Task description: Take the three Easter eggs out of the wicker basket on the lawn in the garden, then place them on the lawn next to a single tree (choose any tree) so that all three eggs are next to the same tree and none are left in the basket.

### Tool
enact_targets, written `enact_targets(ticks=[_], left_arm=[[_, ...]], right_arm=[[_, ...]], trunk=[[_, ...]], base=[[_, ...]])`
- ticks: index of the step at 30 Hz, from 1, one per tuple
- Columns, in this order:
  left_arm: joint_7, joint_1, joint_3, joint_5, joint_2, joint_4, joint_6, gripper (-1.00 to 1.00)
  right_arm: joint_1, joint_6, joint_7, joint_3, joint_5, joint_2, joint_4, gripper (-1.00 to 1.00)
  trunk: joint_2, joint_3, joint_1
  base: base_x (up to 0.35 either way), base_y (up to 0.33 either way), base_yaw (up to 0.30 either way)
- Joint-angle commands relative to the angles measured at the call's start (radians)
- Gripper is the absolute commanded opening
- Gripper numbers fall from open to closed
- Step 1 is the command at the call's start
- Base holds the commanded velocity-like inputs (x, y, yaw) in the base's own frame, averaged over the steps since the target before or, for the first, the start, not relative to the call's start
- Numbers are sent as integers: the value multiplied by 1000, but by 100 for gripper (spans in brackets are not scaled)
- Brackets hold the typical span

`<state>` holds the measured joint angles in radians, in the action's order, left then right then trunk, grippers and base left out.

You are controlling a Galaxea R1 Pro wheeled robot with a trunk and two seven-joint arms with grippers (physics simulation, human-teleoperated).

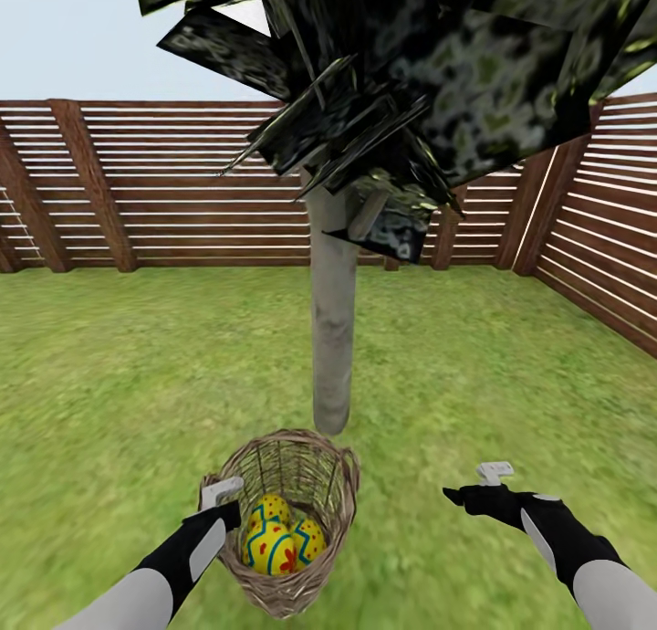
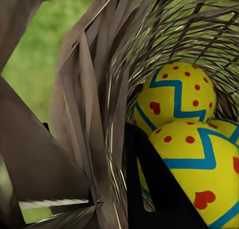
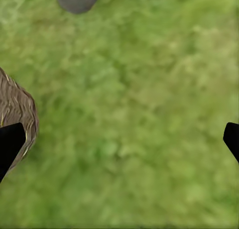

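all three easter eggs (image 1: pixel 276 539) remain in the wicker basket (image 1: pixel 321 484) on the lawn (image 1: pixel 137 383) just before the grey tree (image 1: pixel 332 338), left gripper (image 1: pixel 222 493) clamped on its rim, right gripper (image 1: pixel 494 474) spread and empty, which should lift one egg gently from directly above.

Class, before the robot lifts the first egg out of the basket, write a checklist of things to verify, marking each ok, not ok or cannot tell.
1. Easter eggs all in the wicker basket: ok, three visible.
2. Basket close to the tree trunk: ok.
3. Left gripper at the basket rim, one finger inside by the eggs: ok.
4. Left gripper holding an egg: not ok.
5. Right gripper open over the lawn: ok.
6. Basket steady on the grass: cannot tell.
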<state>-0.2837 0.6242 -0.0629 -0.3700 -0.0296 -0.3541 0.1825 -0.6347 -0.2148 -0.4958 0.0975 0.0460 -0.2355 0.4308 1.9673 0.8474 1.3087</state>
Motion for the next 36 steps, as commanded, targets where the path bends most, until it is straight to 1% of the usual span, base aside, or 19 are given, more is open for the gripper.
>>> enact_targets(ticks=[1, 7, 9, 15, 35, 36], left_arm=[[-8, 0, -8, -11, 0, -2, 4, -100], [-8, 0, -8, -12, 0, -2, -16, -100], [-8, 0, -8, -12, 0, -2, -18, -100], [-7, 0, -8, -12, 0, -2, -18, -100], [-8, 0, -8, -12, 0, -2, -18, -100], [-8, 0, -8, -12, 0, -2, -18, -100]], right_arm=[[0, -8, -7, 8, 5, 1, 2, 100], [0, -8, -7, 8, 5, 1, -1, 100], [0, -8, -6, 8, 5, 5, -1, 100], [0, 4, -6, 8, 5, 7, -14, 100], [0, 5, -4, 8, 7, 7, -18, 100], [0, 5, -4, 8, 7, 7, -18, 100]], trunk=[[8, 4, 4], [50, 23, 27], [64, 29, 34], [106, 48, 57], [246, 111, 134], [246, 111, 134]], base=[[0, 0, 0], [0, 0, 0], [0, 0, 0], [0, 0, 0], [0, 0, 0], [0, 0, 0]])
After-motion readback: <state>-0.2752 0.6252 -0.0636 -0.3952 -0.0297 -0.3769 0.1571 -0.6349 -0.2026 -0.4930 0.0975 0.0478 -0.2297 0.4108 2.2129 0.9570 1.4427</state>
